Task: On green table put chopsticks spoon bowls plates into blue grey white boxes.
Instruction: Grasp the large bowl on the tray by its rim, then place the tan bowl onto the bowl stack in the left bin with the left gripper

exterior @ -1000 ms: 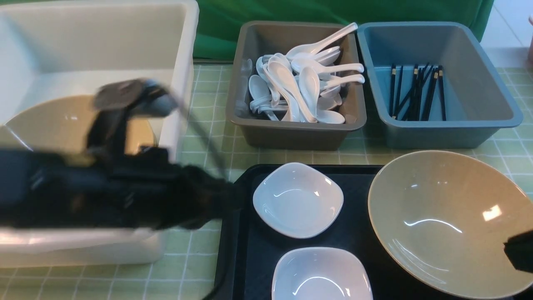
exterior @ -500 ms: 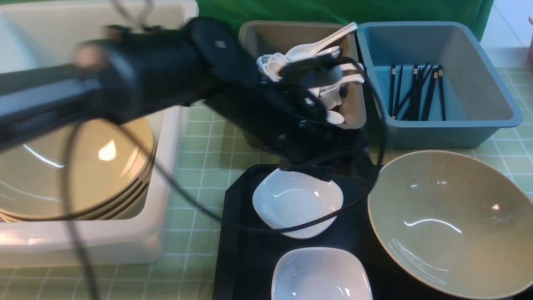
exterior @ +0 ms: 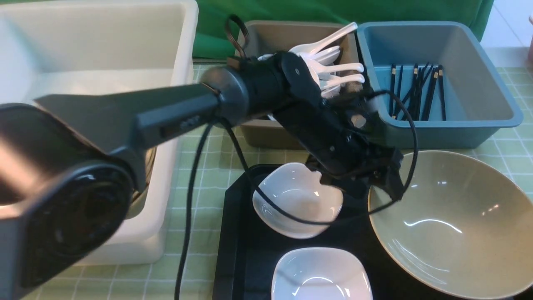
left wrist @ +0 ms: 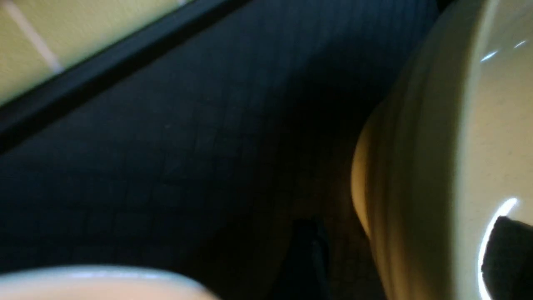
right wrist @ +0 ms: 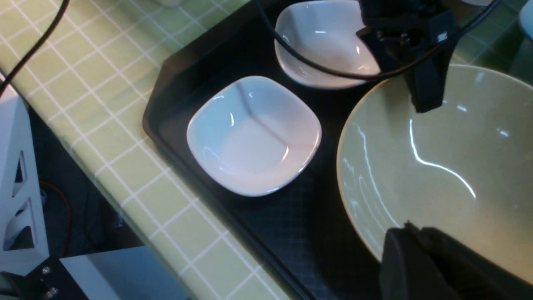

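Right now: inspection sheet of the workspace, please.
surface: green table, black tray on it.
job's things: tan bowl and white plates on tray; spoons in grey box; chopsticks in blue box; white box partly behind left arm.
clutter: nothing seen.
grippers: left gripper open, jaws astride bowl's rim; right gripper shut, close to bowl.
cables: black cable loops over far plate and bowl rim.
surroundings: green backdrop behind boxes.

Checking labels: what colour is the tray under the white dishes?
The tray is black with a fine grid texture; the right wrist view shows it best.
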Controlling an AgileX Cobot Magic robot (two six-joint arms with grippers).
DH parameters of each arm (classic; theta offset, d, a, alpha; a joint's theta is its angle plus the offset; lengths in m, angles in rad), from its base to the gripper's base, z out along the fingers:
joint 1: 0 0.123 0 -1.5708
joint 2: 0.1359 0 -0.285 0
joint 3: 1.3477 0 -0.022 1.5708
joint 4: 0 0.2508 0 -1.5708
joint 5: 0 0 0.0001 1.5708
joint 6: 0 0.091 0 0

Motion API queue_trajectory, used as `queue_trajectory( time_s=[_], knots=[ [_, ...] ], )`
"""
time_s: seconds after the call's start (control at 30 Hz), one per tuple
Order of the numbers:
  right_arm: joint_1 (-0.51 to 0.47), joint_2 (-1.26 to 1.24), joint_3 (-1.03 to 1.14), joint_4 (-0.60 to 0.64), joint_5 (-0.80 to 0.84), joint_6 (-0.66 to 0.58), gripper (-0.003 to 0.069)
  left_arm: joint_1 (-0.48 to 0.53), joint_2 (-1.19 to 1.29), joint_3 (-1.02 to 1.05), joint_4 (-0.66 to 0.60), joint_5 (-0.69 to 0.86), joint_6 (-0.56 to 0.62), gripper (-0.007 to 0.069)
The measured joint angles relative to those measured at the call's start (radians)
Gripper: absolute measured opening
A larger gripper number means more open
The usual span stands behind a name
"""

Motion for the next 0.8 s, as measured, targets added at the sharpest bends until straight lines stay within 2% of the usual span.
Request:
queue_trajectory(
  time_s=[0.1,0.13,0.17,0.2,0.27,0.4,0.6,0.8],
  knots=[
    [0.0,0.0,0.0,-0.005,0.001,0.0,0.0038,-0.006,0.015,0.0,-0.013,0.004,0.02,0.0265],
    [0.0,0.0,0.0,-0.005,0.001,0.0,0.0038,-0.007,0.016,0.0,-0.015,0.006,0.029,0.0176],
    [0.0,0.0,0.0,-0.005,0.001,0.0,0.0038,-0.007,0.016,0.0,-0.015,0.006,0.029,0.0162],
    [0.0,0.0,0.0,-0.005,0.001,0.0,0.004,-0.008,0.016,-0.003,-0.019,0.011,0.031,0.0078],
    [0.0,0.0,0.0,-0.005,0.001,0.0,0.0042,-0.008,0.018,-0.014,-0.014,0.012,0.03,0.003],
    [0.0,0.0,0.0,-0.005,0.002,0.013,0.0046,-0.009,0.017,-0.049,0.006,0.058,0.035,0.0015],
    [0.0,0.0,0.0,-0.004,0.006,0.024,0.0052,-0.005,-0.063,-0.108,0.107,0.106,0.032,0.0015],
    [0.0,0.0,0.0,0.072,-0.013,-0.015,0.0057,0.079,-0.256,-0.129,0.302,0.229,-0.046,0.0015]
  ],
)
